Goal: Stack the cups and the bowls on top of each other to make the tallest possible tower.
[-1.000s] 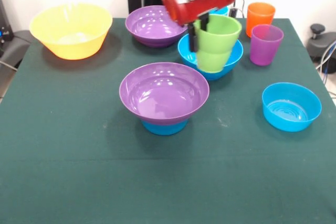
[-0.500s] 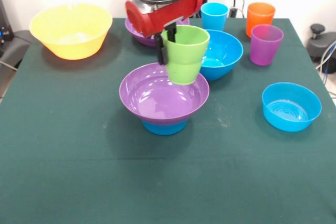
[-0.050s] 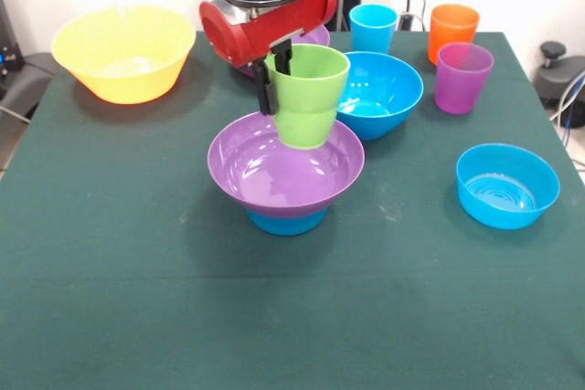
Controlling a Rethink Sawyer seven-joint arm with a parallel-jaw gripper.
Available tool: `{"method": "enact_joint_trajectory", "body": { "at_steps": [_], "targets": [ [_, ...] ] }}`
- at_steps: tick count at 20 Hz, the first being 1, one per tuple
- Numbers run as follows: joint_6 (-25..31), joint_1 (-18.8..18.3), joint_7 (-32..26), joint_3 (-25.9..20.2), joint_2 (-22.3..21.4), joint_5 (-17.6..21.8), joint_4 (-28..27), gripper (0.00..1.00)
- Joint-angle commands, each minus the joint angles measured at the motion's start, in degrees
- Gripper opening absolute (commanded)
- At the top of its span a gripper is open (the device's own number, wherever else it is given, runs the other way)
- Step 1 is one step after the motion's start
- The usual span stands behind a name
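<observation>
Front view shows the green table [image 3: 110, 299] with the yellow bowl [image 3: 123, 52] at its far left corner and the large blue bowl [image 3: 379, 93] near the middle back. The tower [image 3: 285, 171] stands at the centre: a wide purple bowl [image 3: 265, 171] resting on a small blue bowl [image 3: 286, 221]. A second small blue bowl [image 3: 507, 184] sits well apart at the right. Another purple bowl [image 3: 315, 36] is mostly hidden behind the arm. Three cups stand at the back right: light blue cup [image 3: 374, 26], orange cup [image 3: 453, 30], purple cup [image 3: 463, 77].

The gripper [image 3: 274, 75] holds the lime green cup [image 3: 308, 95] upright, its jaws closed on the cup's rim, one finger inside and one outside, as far as the angle allows. The cup hangs over the tower's purple bowl, toward its back right, seemingly not yet touching it.

The step in hand looks like placing this cup on the tower. The next move calls for centring it over the bowl, lowering it straight, then releasing.
</observation>
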State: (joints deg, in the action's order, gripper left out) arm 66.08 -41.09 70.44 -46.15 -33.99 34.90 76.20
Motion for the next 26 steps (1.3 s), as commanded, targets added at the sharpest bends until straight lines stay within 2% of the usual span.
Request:
{"method": "enact_joint_trajectory", "body": {
  "at_steps": [1,9,22,26],
  "targets": [
    [5.8,0.8,-15.1,3.2,2.3,4.7,-1.8,0.00],
    [9.0,1.5,-16.3,4.1,4.1,6.1,-6.0,0.00],
    [8.3,3.5,-15.6,5.1,10.0,8.5,-12.7,0.00],
    [8.6,3.5,-14.1,5.8,9.9,8.5,-12.5,0.00]
  ]
}}
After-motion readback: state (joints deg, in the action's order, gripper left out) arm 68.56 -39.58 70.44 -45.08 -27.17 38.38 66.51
